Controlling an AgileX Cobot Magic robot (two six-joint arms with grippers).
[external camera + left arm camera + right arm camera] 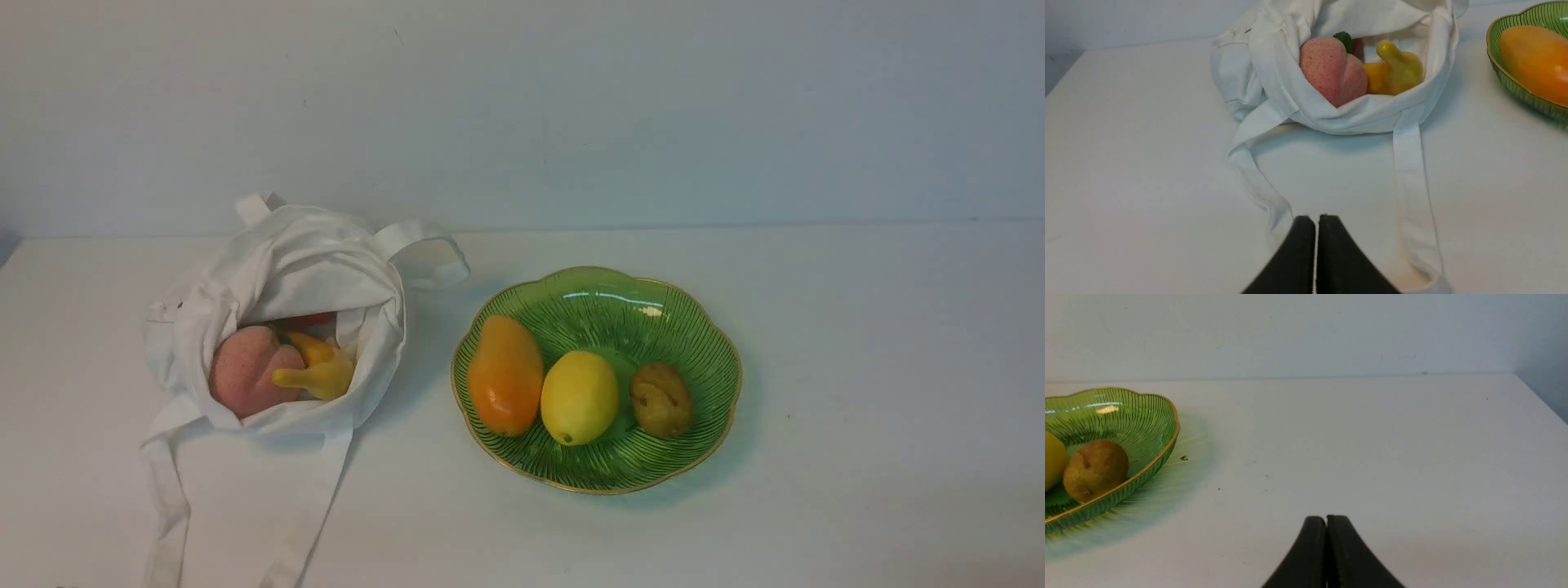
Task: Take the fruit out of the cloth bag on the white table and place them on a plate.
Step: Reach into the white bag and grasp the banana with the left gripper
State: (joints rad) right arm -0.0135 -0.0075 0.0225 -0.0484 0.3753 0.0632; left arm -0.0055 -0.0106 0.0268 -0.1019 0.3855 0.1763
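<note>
Lying at the front view's left, the cloth bag (294, 261) holds the peach (245, 380), banana (322, 371) and red fruit (306, 318); the plate (620, 327) sits centre. The left gripper (1316, 222) and right gripper (1326, 520) are closed, empty.

Peach (245, 380) and banana (324, 372) inside cloth bag (302, 261)

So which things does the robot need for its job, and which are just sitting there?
For the job: cloth bag, peach, banana, red fruit, plate.
Just sitting there, already on the plate: orange mango, yellow lemon, brown fruit.
</note>
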